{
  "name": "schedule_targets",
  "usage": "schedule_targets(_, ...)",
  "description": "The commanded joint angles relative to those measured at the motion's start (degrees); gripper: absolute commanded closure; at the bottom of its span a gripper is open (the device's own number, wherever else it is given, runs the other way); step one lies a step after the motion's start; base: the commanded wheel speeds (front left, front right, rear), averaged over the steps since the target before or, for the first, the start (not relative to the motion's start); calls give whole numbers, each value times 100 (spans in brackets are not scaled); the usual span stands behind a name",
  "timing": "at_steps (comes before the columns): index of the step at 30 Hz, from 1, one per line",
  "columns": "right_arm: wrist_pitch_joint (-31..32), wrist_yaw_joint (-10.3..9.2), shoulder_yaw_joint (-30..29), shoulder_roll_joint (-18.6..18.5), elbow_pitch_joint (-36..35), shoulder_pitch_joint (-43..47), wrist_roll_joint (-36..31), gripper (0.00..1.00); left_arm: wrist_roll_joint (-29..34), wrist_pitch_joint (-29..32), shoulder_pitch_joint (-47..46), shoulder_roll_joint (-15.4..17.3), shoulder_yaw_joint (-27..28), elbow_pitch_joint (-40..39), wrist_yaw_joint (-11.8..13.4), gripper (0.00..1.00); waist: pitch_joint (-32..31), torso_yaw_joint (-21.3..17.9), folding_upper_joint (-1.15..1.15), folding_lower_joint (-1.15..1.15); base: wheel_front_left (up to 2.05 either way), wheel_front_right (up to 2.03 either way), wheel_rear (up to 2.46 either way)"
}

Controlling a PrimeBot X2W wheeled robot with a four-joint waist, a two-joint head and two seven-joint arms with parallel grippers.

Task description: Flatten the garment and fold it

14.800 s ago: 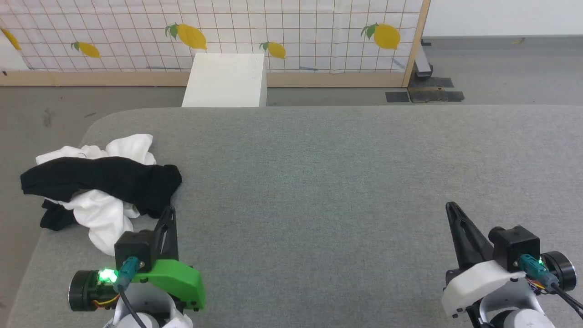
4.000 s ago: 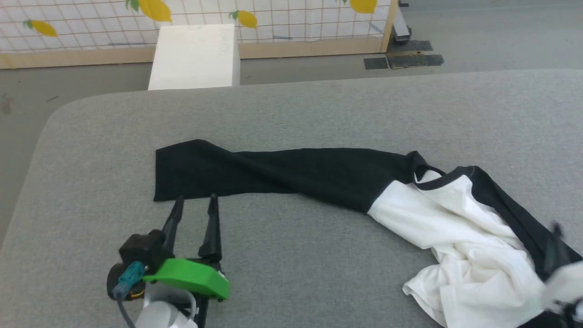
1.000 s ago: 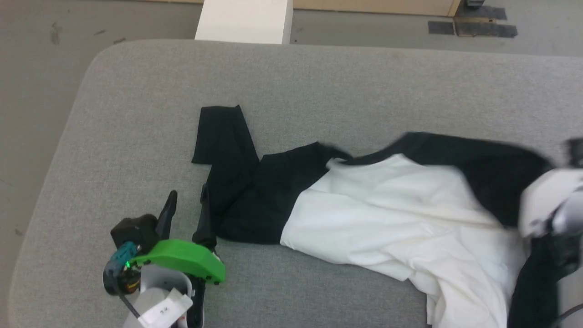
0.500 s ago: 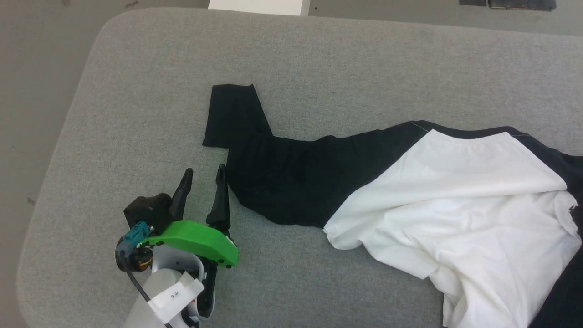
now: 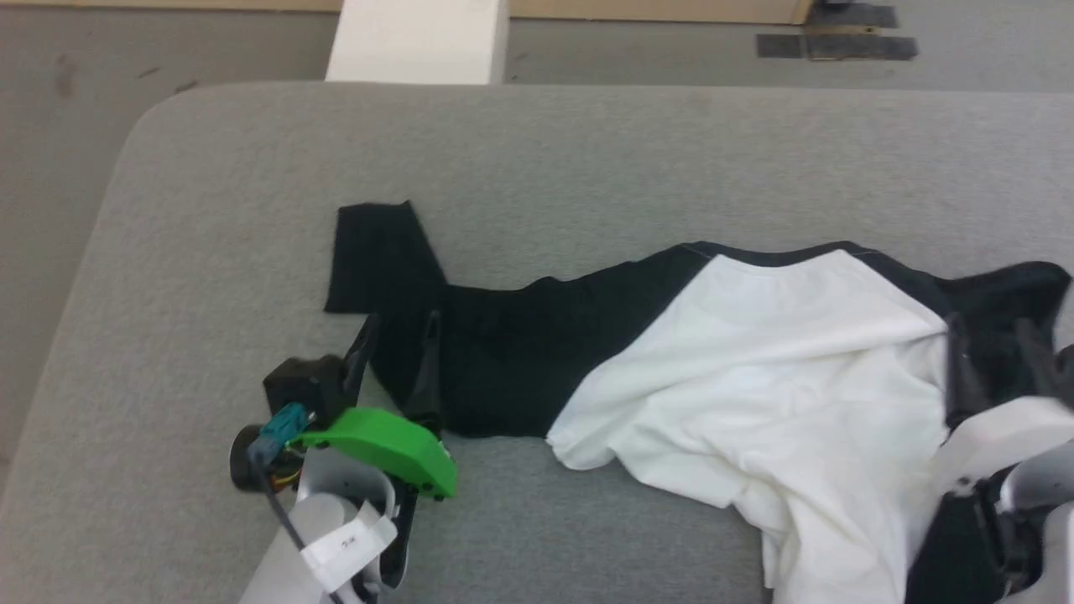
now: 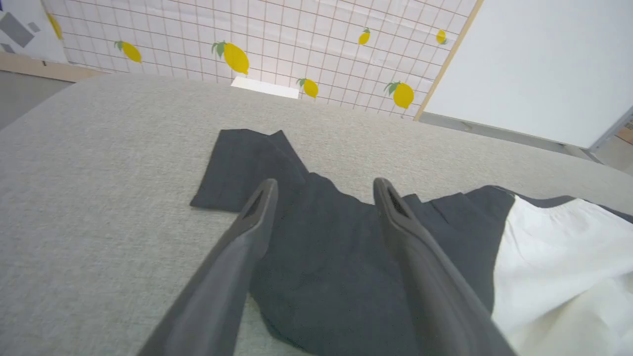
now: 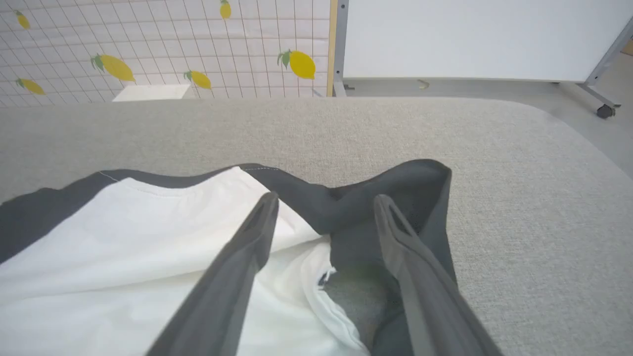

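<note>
The garment (image 5: 755,369) lies spread across the grey table, white body in the middle and black sleeves at both ends. Its left black sleeve (image 5: 394,268) bends back on itself, cuff pointing away from me. My left gripper (image 5: 396,323) hovers open over that sleeve (image 6: 277,217), fingers apart with nothing between them. At the right edge my right gripper (image 5: 990,335) stands open above the bunched right black sleeve (image 7: 395,198) and the white body (image 7: 148,237); cloth lies under its fingers, not pinched. The lower right of the garment is crumpled.
A white box (image 5: 415,38) stands on the floor beyond the table's far edge (image 5: 537,88). A lemon-patterned screen (image 6: 247,44) and a white board (image 7: 470,39) stand behind. Bare grey table surface lies to the left of the sleeve and along the far side.
My right gripper has opened and let go of the right sleeve, which now lies on the table. The head camera has shifted. My left gripper now sits over the left sleeve, still open.
</note>
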Motion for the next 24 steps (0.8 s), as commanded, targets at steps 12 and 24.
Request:
schedule_targets(12, -709, -10, 1068, 208, -939, 810, 335, 0, 274, 1793, -2091, -147, -848, 1619, -246, 0, -26, -1194, 0, 0, 0, 0, 0)
schedule_targets(24, -771, -10, 1434, 210, -913, 639, 528, 0, 788, 3821, -3114, 289, -1410, 2971, -188, 0, 365, -1617, 0, 0, 0, 0, 0)
